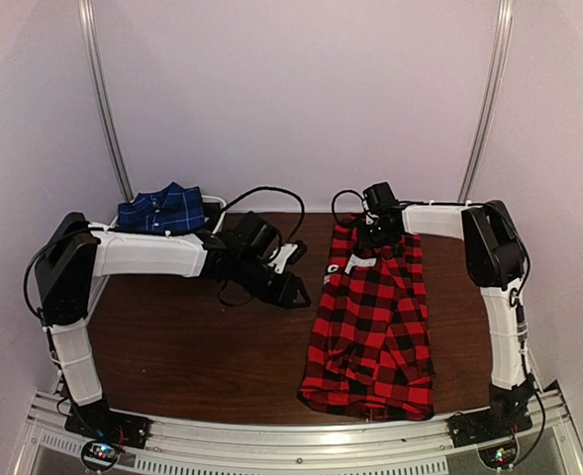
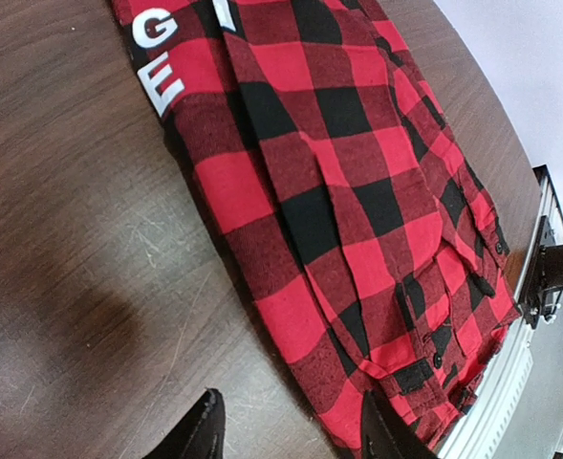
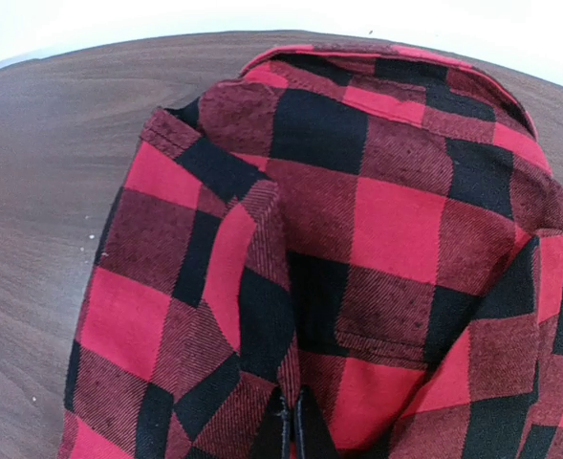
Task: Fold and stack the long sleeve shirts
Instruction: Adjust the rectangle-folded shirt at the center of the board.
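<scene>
Right gripper jaws pinched shut on the far end of the red-and-black shirt. Left gripper jaws apart, empty, beside that shirt's left edge. Table: shirt lies lengthwise on the right half, navy shirt folded at the far-left corner.

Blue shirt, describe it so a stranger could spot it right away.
Look to the far left corner of the wooden table, behind the left arm. The small folded navy blue shirt lies there, thin white lines crossing it, unlike the long red-and-black checked shirt on the right.
</scene>
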